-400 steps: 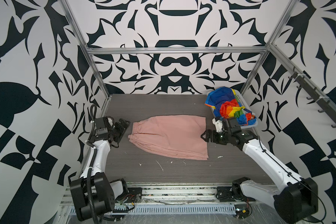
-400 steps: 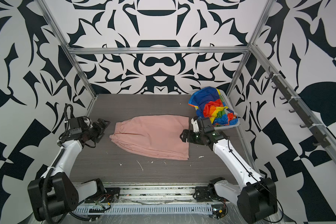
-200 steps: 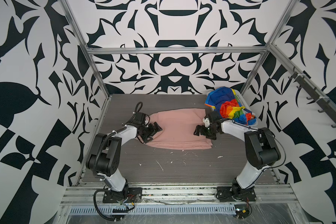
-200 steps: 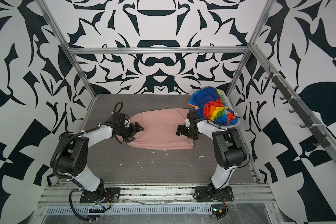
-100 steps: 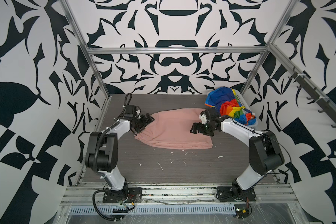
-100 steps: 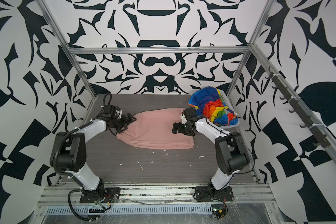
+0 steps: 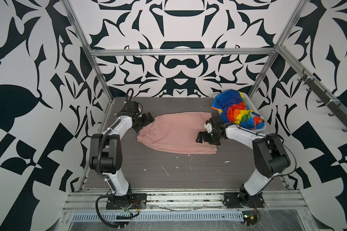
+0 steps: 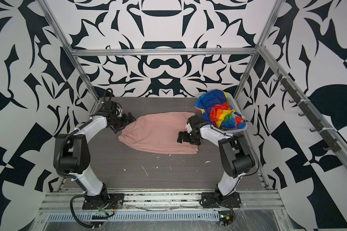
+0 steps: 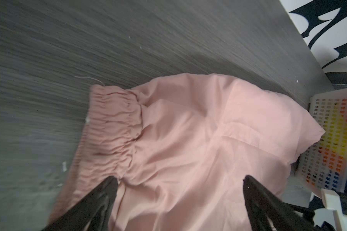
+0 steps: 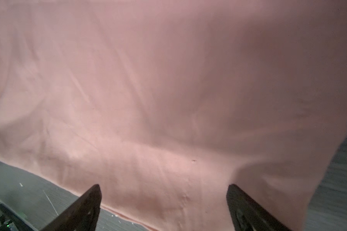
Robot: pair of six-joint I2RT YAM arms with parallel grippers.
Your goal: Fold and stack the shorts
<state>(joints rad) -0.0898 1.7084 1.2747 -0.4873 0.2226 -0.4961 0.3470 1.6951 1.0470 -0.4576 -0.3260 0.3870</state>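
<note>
Both top views, whole pink shorts [image 7: 178, 134]

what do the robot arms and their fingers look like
The left arm and right arm match: smooth white links between bulky black joint housings, on black base plates. Black cables run along each. The left gripper and right gripper are black, each with two tapering fingers.

A white perforated basket [image 7: 248, 103] sits at the grey table's [image 7: 188, 176] far right corner.

Black fingers [image 9: 96, 204] spread wide above the pink shorts [image 9: 188, 140], white basket [image 9: 327, 112] beside.
</note>
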